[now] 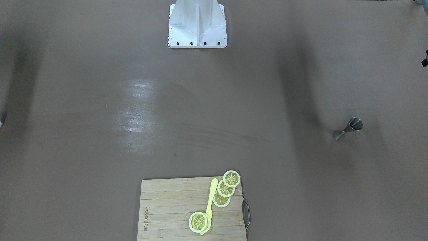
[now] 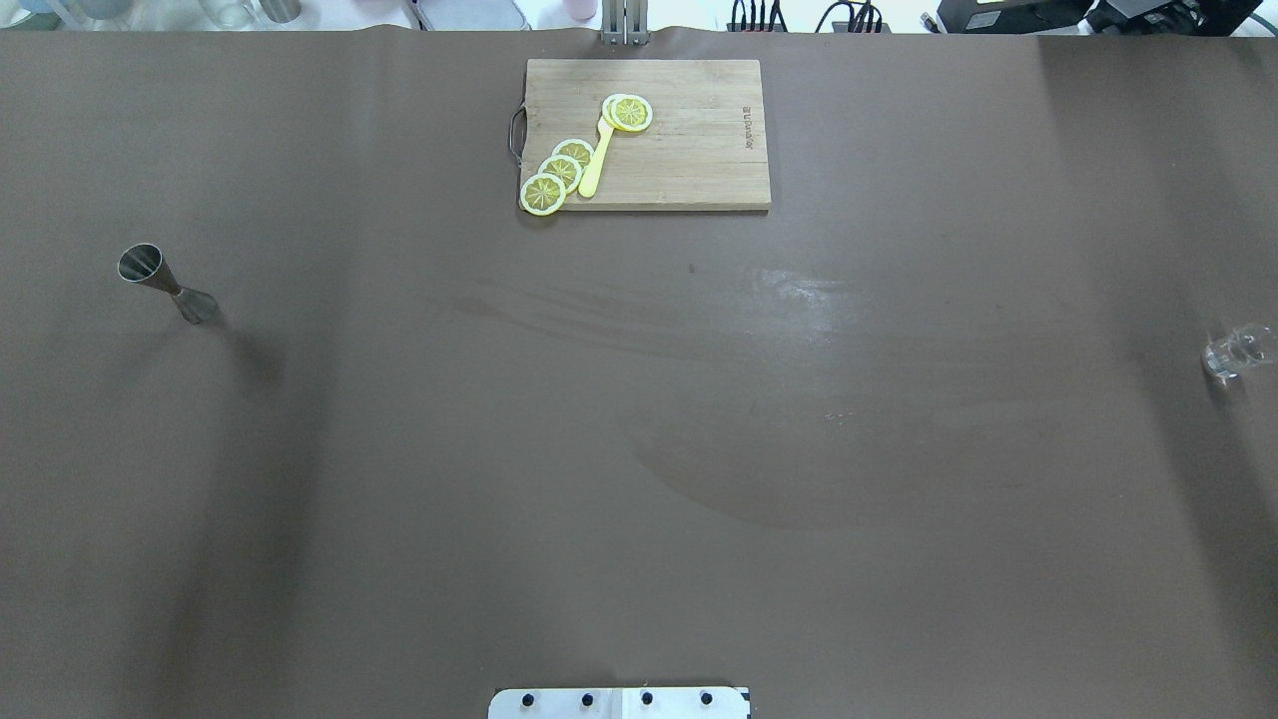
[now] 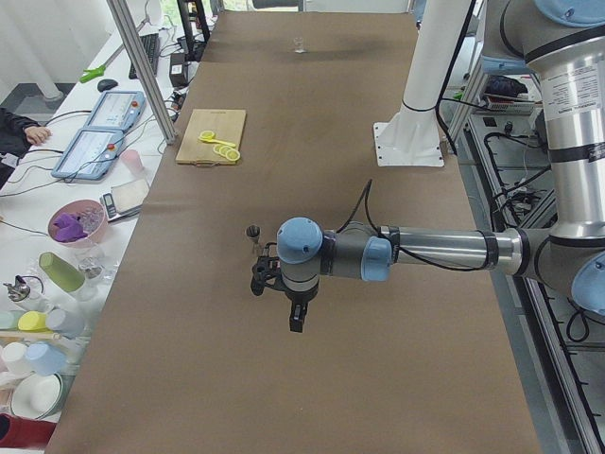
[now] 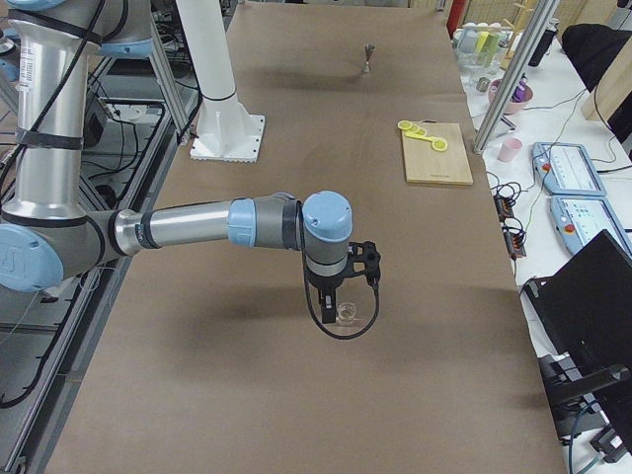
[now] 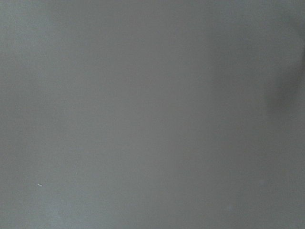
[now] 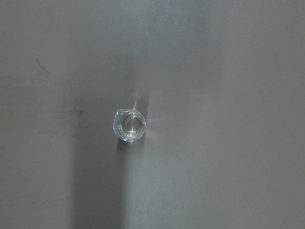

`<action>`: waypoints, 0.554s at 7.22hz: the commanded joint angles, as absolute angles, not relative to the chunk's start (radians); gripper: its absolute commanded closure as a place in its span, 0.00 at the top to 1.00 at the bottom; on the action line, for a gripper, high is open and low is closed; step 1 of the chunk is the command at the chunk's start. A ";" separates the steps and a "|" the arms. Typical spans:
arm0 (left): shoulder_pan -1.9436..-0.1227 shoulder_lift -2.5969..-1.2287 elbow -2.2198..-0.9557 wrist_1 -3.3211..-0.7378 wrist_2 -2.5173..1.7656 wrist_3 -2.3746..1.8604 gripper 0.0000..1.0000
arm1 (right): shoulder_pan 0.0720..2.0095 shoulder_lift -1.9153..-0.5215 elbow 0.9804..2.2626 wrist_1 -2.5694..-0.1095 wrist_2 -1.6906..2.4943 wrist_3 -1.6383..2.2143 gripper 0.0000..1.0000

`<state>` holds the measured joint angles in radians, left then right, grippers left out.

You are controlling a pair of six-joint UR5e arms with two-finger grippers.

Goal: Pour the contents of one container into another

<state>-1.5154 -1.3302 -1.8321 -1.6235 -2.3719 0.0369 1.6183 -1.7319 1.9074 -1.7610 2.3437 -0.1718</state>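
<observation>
A steel double-cone jigger [image 2: 165, 285] stands upright at the table's left side, also seen in the front view as the jigger [image 1: 347, 129]. A small clear glass beaker [image 2: 1236, 350] with a spout stands at the far right edge. The right wrist view looks straight down into the beaker [image 6: 129, 125]. My right gripper [image 4: 330, 304] hangs high above the beaker [image 4: 346, 312]. My left gripper [image 3: 296, 322] hovers over the table a little short of the jigger [image 3: 253, 233]. I cannot tell whether either gripper is open or shut. The left wrist view holds only bare table.
A bamboo cutting board [image 2: 689, 150] lies at the far middle, bearing lemon slices [image 2: 559, 172] and a yellow knife [image 2: 596, 165]. The robot's white base [image 2: 619, 702] sits at the near edge. Cups and bowls [image 3: 43, 284] crowd a side bench beyond the table.
</observation>
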 commanded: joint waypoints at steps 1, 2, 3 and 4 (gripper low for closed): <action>-1.514 -1.339 -1.835 -1.626 -2.375 0.037 0.98 | 1.618 -1.732 1.907 -1.761 2.342 -0.172 1.00; -1.514 -1.341 -1.832 -1.626 -2.375 0.037 0.98 | 1.618 -1.732 1.905 -1.761 2.342 -0.172 1.00; -1.514 -1.341 -1.833 -1.626 -2.375 0.037 0.98 | 1.618 -1.732 1.907 -1.761 2.342 -0.172 1.00; -1.514 -1.344 -1.836 -1.628 -2.376 0.037 0.98 | 1.618 -1.732 1.905 -1.761 2.342 -0.172 1.00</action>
